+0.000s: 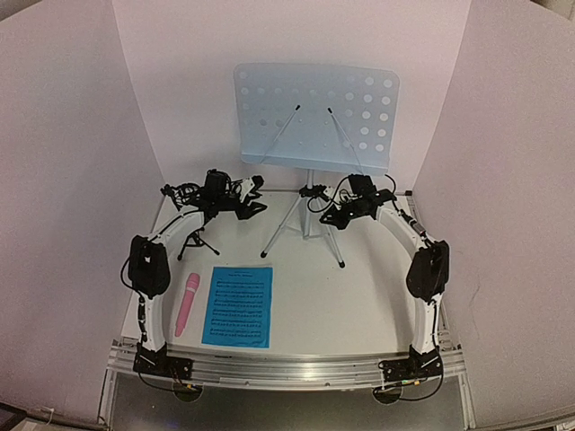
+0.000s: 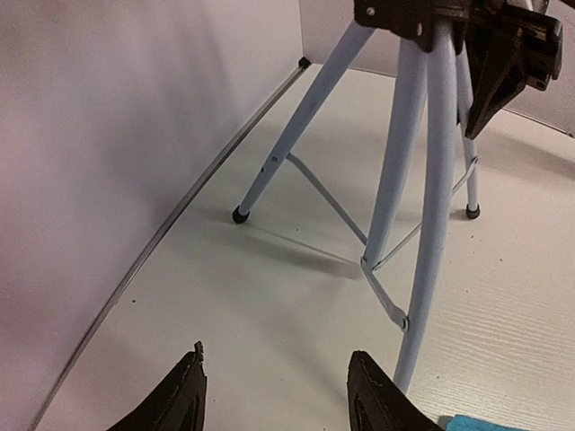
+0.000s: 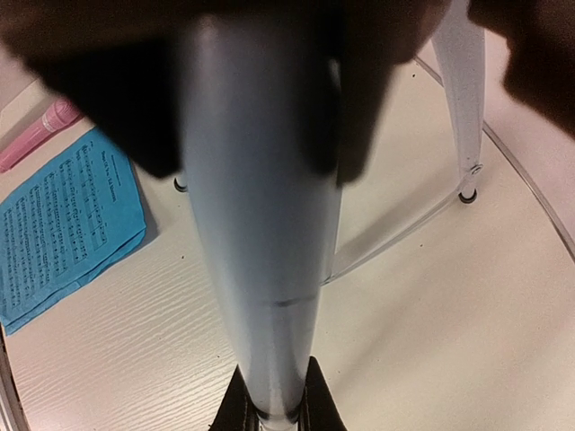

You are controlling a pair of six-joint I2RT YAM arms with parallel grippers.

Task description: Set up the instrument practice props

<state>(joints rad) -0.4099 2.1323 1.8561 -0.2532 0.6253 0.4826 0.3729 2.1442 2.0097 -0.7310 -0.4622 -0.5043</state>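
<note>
The music stand's pale-blue perforated desk (image 1: 314, 115) stands upright at the back on its silver tripod (image 1: 305, 220). My right gripper (image 1: 331, 215) is shut on a silver tube (image 3: 260, 224) of that tripod, with one finger on each side (image 3: 269, 409). Just left of the tripod legs (image 2: 422, 180), my left gripper (image 1: 253, 206) is open with nothing between its fingers (image 2: 278, 391). A bright-blue sheet-music page (image 1: 238, 305) (image 3: 67, 224) lies flat at the front. The pink microphone (image 1: 187, 303) (image 3: 40, 135) lies beside its left edge. The black mic stand (image 1: 199, 241) is partly hidden behind my left arm.
White walls enclose the table on the left (image 2: 108, 162), back and right. A metal strip (image 2: 180, 215) runs along the foot of the left wall. The right gripper's black body (image 2: 512, 54) shows near the tripod's hub in the left wrist view.
</note>
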